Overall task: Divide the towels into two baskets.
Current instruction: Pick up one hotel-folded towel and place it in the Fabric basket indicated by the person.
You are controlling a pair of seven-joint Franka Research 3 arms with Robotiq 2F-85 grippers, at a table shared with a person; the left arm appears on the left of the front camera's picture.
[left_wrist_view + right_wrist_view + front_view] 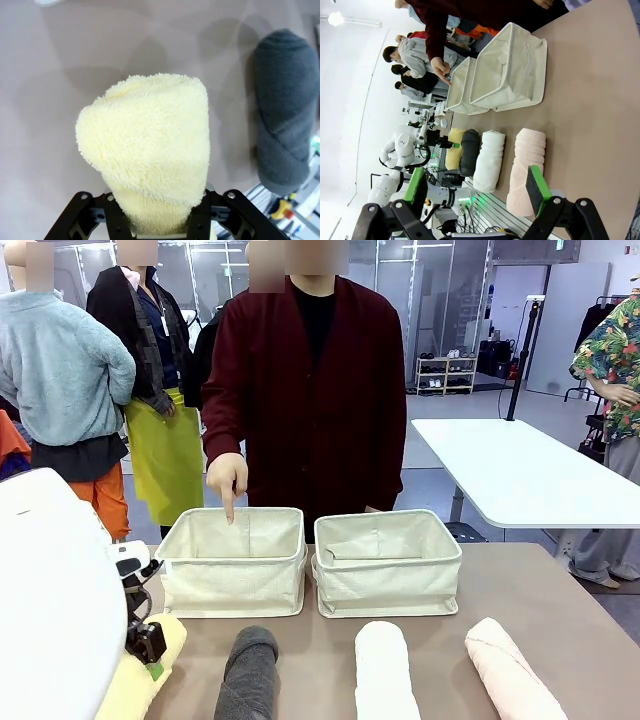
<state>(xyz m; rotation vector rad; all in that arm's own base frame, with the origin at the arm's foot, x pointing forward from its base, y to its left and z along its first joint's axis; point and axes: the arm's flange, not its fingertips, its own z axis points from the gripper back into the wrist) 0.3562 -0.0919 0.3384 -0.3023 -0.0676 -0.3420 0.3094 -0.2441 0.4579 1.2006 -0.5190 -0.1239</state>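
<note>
Four rolled towels lie in a row near the table's front edge: pale yellow (140,680), dark grey (248,670), white (385,670) and pale pink (510,670). My left gripper (150,645) is shut on the yellow towel (150,150), which bulges out between its jaws (160,220); the grey towel (285,110) lies beside it. Two cream baskets stand behind the row, a left basket (232,585) and a right basket (387,585). My right gripper (477,187) hangs open above the table's right end, with the pink towel (527,165) below it.
A person in a dark red top stands at the far side, one hand (228,480) pointing a finger down into the left basket. Bare brown tabletop (560,590) stretches to the right of the baskets. A white table (520,470) stands beyond.
</note>
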